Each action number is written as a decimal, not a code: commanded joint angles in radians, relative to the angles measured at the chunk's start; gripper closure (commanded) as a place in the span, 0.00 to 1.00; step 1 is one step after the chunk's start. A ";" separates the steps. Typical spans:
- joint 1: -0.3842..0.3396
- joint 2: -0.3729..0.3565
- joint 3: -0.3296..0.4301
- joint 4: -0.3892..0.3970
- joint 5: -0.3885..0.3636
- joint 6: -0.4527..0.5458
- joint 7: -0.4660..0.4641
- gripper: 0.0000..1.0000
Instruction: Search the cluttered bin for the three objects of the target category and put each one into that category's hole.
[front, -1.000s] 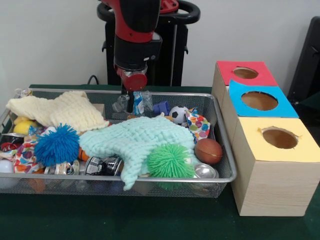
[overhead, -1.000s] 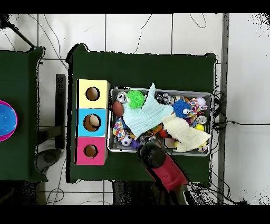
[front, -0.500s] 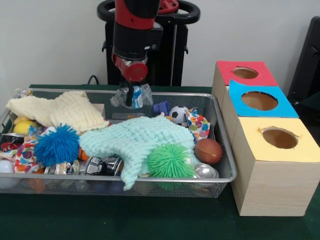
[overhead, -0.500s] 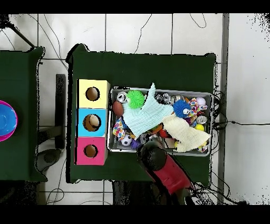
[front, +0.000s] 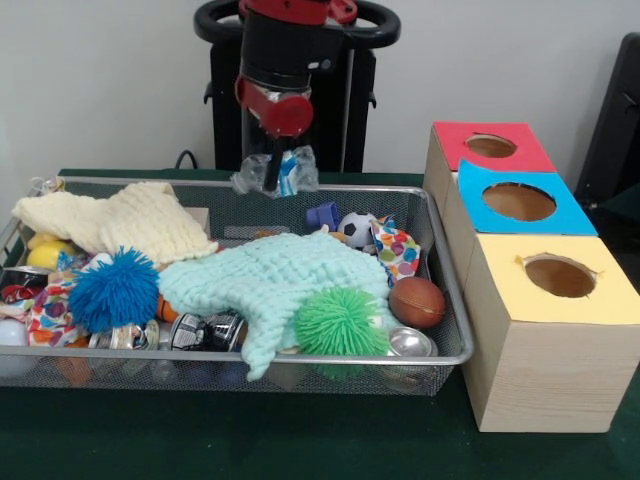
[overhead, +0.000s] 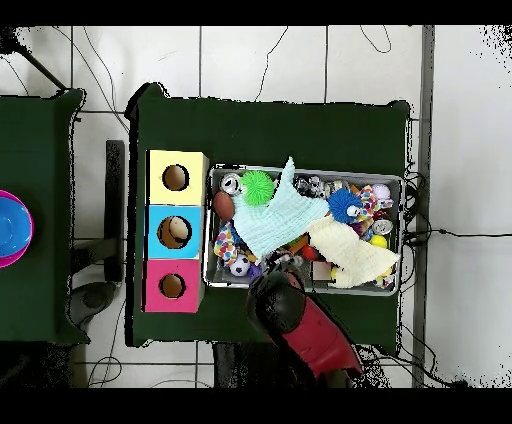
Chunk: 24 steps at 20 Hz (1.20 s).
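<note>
We took the basket (front: 440, 358) as our landmark. Nearest its front rim lay a green spiky ball (front: 341, 322), a blue spiky ball (front: 113, 290), some crushed cans (front: 205, 330) and a small brown ball (front: 416, 301). Across the basket's middle a mint knitted cloth (front: 270, 275) and a cream knitted cloth (front: 112, 220) covered whatever lay beneath; we could not tell what they hid. Toward the basket's back rim sat a small soccer ball (front: 355, 228) and a blue plastic piece (front: 322, 214).

Above that back rim, clear of the contents, hung the gripper (front: 273, 176). Its jaws were closed on a crumpled plastic bottle (front: 276, 173) with a blue label. The bottle bulged out to both sides of the jaws and hung free, touching nothing in the basket.

We judged the step in hand to be the carry, with the pick complete. Beside the basket stood three boxes: the yellow hole (front: 559, 276) nearest, then the blue hole (front: 519, 201), with the red hole (front: 491, 146) farthest. We could not establish which hole belonged to the bottle's category. The next move called for travel sideways from above the basket to the right hole, then centring the bottle above it before release, since the crumpled plastic may catch the hole's edge.
</note>
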 joint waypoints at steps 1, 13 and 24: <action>0.087 -0.068 0.017 0.055 -0.034 0.121 0.150 1.00; 0.387 -0.088 0.028 -0.003 -0.018 0.209 0.170 1.00; 0.311 -0.115 0.113 0.061 -0.034 0.121 0.123 1.00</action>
